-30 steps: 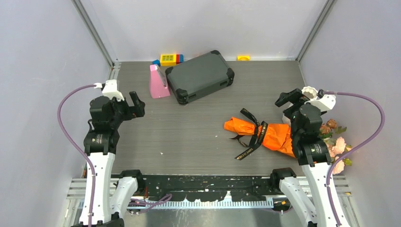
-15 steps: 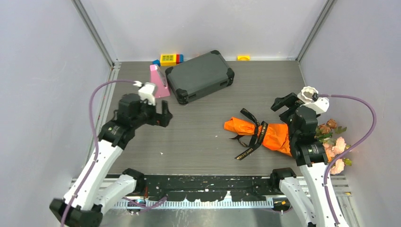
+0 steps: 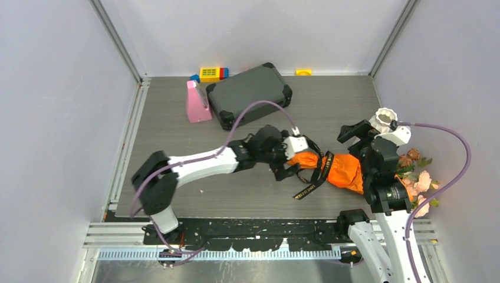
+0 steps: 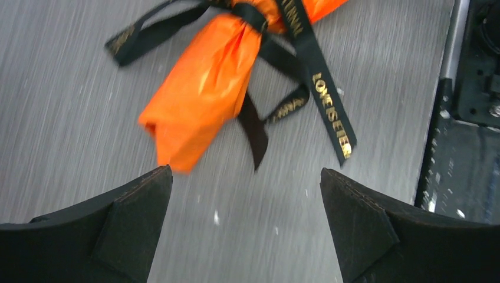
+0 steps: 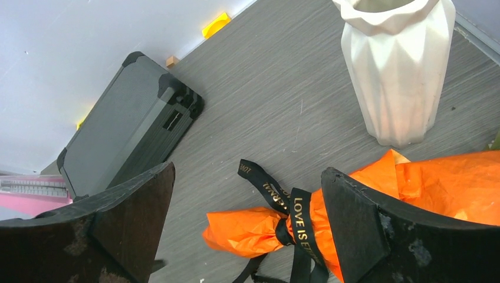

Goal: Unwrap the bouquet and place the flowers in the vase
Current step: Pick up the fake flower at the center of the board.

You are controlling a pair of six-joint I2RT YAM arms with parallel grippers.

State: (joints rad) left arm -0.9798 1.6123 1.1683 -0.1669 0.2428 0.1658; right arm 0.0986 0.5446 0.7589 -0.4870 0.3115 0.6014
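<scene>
A dark grey hard case [image 3: 249, 95] with black-capped corners lies flat and askew at the back of the grey wood-grain counter [image 3: 330, 106]. A pink wedge [image 3: 197, 105] stands just beside its left end; whether the two touch cannot be told. Behind them, against the back wall, sits a yellow block [image 3: 209, 73] with a red piece [image 3: 224, 72] on its right and a blue piece [image 3: 194, 77] at its left. A small yellow piece [image 3: 303, 72] lies well apart to the right, by the same wall.
</scene>
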